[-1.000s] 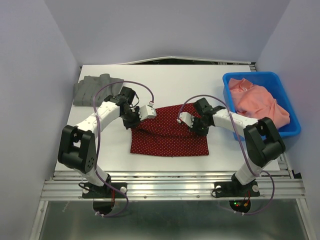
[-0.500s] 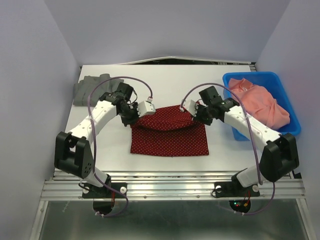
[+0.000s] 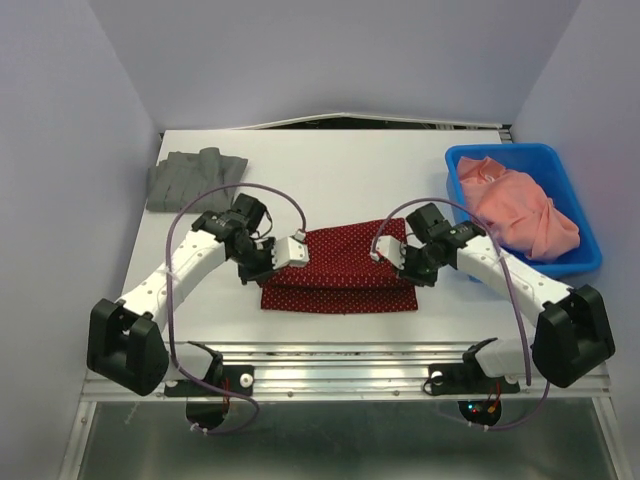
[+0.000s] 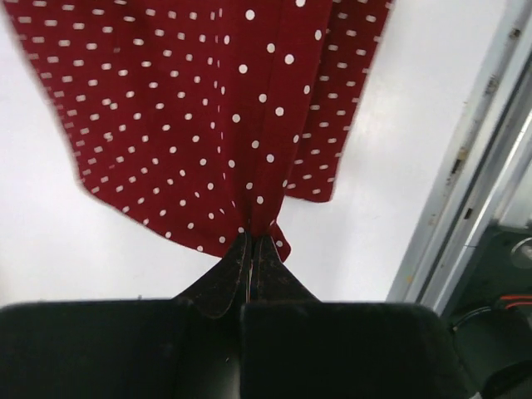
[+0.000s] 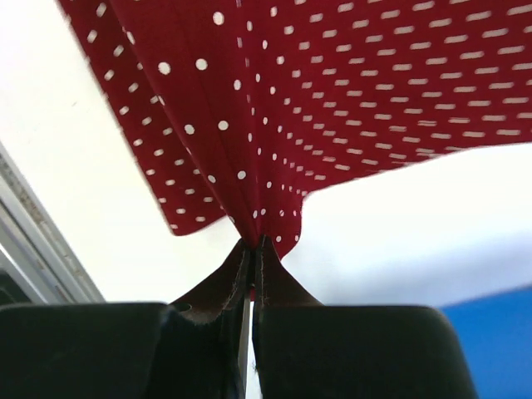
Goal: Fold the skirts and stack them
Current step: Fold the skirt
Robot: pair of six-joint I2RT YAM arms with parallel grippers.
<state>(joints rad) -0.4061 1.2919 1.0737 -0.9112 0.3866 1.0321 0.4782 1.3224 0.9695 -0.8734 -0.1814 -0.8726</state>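
The dark red polka-dot skirt (image 3: 338,265) lies near the front middle of the table, its far edge lifted and carried over the near part. My left gripper (image 3: 262,268) is shut on the skirt's left corner; in the left wrist view the cloth (image 4: 208,125) hangs from the gripper (image 4: 252,241). My right gripper (image 3: 408,266) is shut on the right corner; in the right wrist view the cloth (image 5: 332,91) spreads from the gripper (image 5: 255,243). The dark grey skirt (image 3: 190,178) lies folded at the back left.
A blue bin (image 3: 590,250) with salmon-pink cloth (image 3: 520,205) stands at the right. The table's metal front rail (image 3: 350,350) runs just in front of the red skirt's near edge. White table (image 3: 340,170) lies beyond the skirt.
Both grippers rose, then moved toward the table's near edge, still holding the skirt's far corners. The far edge is now held over the near part.
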